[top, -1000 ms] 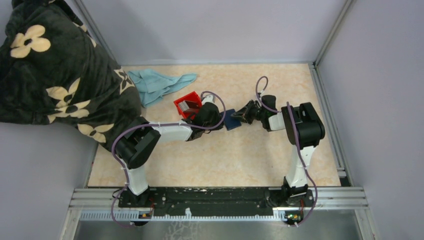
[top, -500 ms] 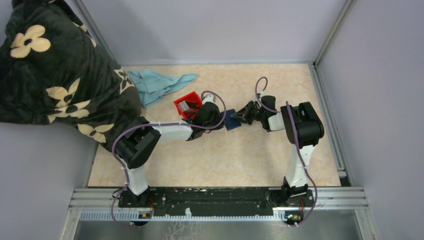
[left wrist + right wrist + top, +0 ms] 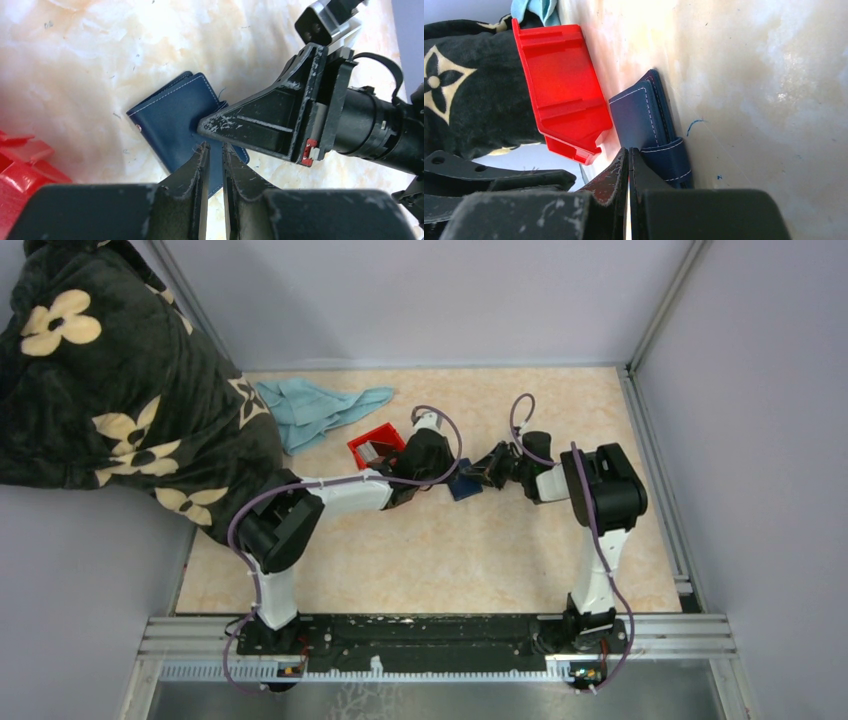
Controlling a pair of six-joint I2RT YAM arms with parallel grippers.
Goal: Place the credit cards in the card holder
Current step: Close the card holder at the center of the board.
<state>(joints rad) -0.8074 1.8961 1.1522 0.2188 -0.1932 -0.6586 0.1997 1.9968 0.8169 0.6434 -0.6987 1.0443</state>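
Observation:
The card holder [image 3: 170,117], a navy wallet, lies folded shut on the table, also seen in the top view [image 3: 463,489]. My right gripper [image 3: 629,150] is shut, its tips against the wallet's snap tab [image 3: 669,160]; from the left wrist its fingertips [image 3: 212,125] rest on the wallet's right edge. My left gripper [image 3: 212,146] hovers over the wallet's left edge with its jaws a narrow slit apart and nothing between them. The credit cards show only as a small grey-brown patch [image 3: 376,451] inside the red bin.
The red bin [image 3: 363,447] stands just left of the wallet, close to my left arm. A light blue cloth [image 3: 320,410] lies at the back left. A dark flowered blanket [image 3: 110,380] covers the left side.
My left arm has swung away from me and a little to the right, its wrist now further back beside the red bin. The right arm and the wallet have stayed put.

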